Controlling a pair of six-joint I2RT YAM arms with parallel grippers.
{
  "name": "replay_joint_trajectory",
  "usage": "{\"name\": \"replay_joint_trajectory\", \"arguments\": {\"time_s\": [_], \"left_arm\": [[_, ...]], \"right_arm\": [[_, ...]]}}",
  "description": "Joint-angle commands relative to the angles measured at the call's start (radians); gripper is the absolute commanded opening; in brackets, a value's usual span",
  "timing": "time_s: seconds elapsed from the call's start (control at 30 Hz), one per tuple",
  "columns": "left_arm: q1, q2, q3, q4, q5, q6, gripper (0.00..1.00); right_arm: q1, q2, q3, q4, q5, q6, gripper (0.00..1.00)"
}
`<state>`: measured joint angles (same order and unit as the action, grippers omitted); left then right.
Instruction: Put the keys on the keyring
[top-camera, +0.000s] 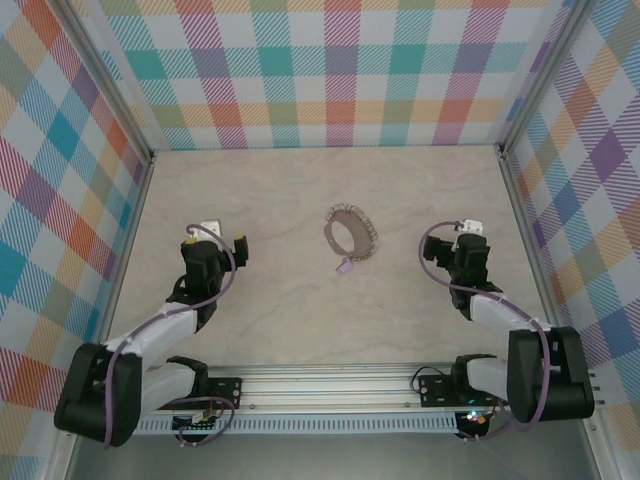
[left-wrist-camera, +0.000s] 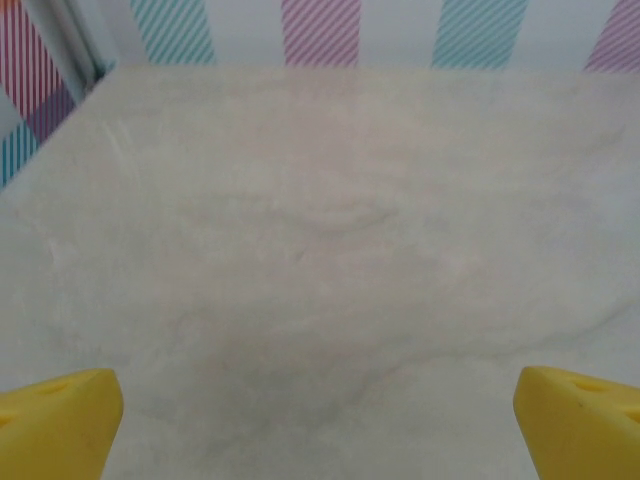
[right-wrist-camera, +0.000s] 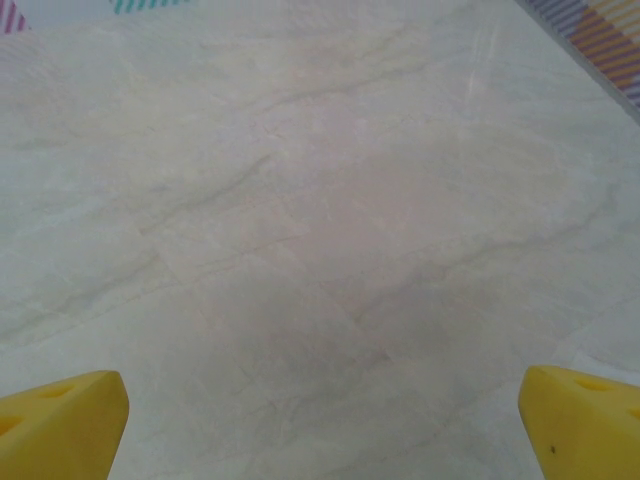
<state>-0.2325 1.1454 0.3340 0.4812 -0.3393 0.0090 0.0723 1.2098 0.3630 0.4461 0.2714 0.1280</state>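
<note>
While its yellow fingertips (left-wrist-camera: 55, 420) sit far apart at the lower corners of the left wrist view, the left gripper (top-camera: 225, 233) is spread wide over bare table (top-camera: 260, 190), holding nothing. The right gripper (top-camera: 468, 229) is likewise spread, its fingertips (right-wrist-camera: 585, 420) well apart above the pale marbled surface. In the top view, the keyring (top-camera: 352, 232) lies flat near the middle of the table, at about 3 o'clock from the left gripper and 9 o'clock from the right, well apart from both. The lilac-headed key (top-camera: 345, 267) rests at the hoop's 6 o'clock edge; whether it is threaded on cannot be told. Plaid walls (top-camera: 340, 70) enclose the table.
</note>
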Motion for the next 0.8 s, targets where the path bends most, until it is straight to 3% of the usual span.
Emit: {"name": "replay_joint_trajectory", "arguments": {"time_s": [0.0,0.13,0.27,0.37,0.4,0.5,0.77], "left_arm": [[0.036,0.074,-0.049,0.249,-0.008,0.008,1.0],[0.067,0.159,-0.046,0.314,0.024,0.005,1.0],[0.119,0.225,-0.03,0.373,0.1,0.004,1.0],[0.139,0.293,-0.018,0.413,0.12,-0.004,1.0],[0.139,0.326,-0.013,0.431,0.131,-0.001,1.0],[0.14,0.414,-0.007,0.502,0.157,0.013,1.0],[0.175,0.425,0.099,0.308,0.294,0.023,1.0]], "right_arm": [[-0.004,0.055,-0.034,0.278,-0.026,-0.053,1.0],[-0.02,0.12,-0.037,0.35,-0.078,-0.078,1.0],[-0.046,0.246,-0.097,0.596,-0.109,-0.067,1.0],[-0.058,0.346,-0.079,0.668,-0.179,-0.085,1.0],[-0.062,0.319,-0.036,0.523,-0.222,-0.094,1.0],[-0.069,0.328,0.054,0.368,-0.294,-0.116,1.0],[-0.071,0.331,0.052,0.381,-0.294,-0.114,1.0]]}}
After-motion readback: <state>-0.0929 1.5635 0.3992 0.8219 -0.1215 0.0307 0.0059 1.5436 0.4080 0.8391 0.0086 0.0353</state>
